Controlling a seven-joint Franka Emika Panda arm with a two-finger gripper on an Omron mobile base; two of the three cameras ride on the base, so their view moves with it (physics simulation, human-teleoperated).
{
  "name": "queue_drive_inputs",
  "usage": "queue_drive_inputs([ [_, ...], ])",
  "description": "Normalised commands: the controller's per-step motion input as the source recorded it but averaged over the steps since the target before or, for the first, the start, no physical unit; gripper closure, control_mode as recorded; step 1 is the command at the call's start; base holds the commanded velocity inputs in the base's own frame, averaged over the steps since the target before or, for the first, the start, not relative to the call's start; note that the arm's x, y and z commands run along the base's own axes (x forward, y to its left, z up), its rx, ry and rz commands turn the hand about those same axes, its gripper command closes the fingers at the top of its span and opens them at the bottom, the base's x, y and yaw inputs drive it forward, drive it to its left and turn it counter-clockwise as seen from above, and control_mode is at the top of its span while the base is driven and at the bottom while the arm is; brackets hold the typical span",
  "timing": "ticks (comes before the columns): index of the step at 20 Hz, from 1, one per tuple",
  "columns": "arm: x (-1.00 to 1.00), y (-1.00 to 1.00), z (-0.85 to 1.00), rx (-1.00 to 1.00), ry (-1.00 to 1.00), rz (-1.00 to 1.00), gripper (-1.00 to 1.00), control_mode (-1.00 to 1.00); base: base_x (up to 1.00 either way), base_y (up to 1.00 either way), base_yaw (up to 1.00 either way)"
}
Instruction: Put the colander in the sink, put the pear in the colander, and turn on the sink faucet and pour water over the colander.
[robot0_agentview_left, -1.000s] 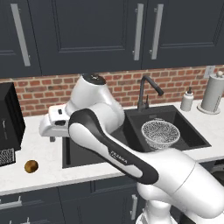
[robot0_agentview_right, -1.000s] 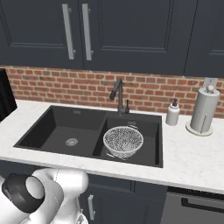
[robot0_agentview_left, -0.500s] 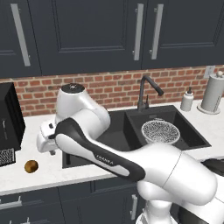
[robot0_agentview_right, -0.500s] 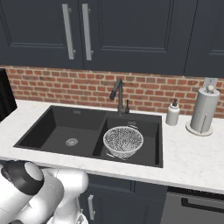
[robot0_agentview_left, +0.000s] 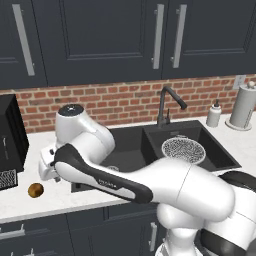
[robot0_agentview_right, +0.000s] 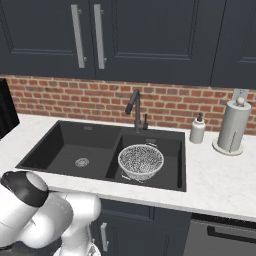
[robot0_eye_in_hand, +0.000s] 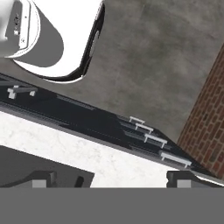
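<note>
Pear (robot0_agentview_left: 35, 190) just beside open hand (robot0_agentview_left: 47, 165), untouched.

Both base views above the sink (robot0_agentview_left: 150, 145)

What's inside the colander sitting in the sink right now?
Nothing shows inside the colander; its mesh bowl looks empty in the smaller basin of the sink. The pear lies on the counter. The basin floor beneath the colander is hidden.
</note>
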Motion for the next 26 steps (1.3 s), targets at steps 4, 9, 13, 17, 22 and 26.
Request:
queue_drive_inputs([
  [4,0.29,0.24,-0.23,0.0,0.0,0.0,-1.0,-1.0,0.0,0.0,0.0],
  [9,0.26,0.33,-0.23,0.0,0.0,0.0,-1.0,-1.0,0.0,0.0,0.0],
  [13,0.21,0.33,-0.06,-0.01,0.0,0.0,-1.0,-1.0,0.0,0.0,0.0],
  [17,0.12,0.36,-0.12,-0.01,0.0,0.0,-1.0,-1.0,0.0,0.0,0.0],
  [22,0.29,0.34,-0.25,0.0,0.0,0.0,-1.0,-1.0,0.0,0.0,0.0],
  [26,0.32,0.25,-0.35,0.0,0.0,0.0,-1.0,-1.0,0.0,0.0,0.0],
])
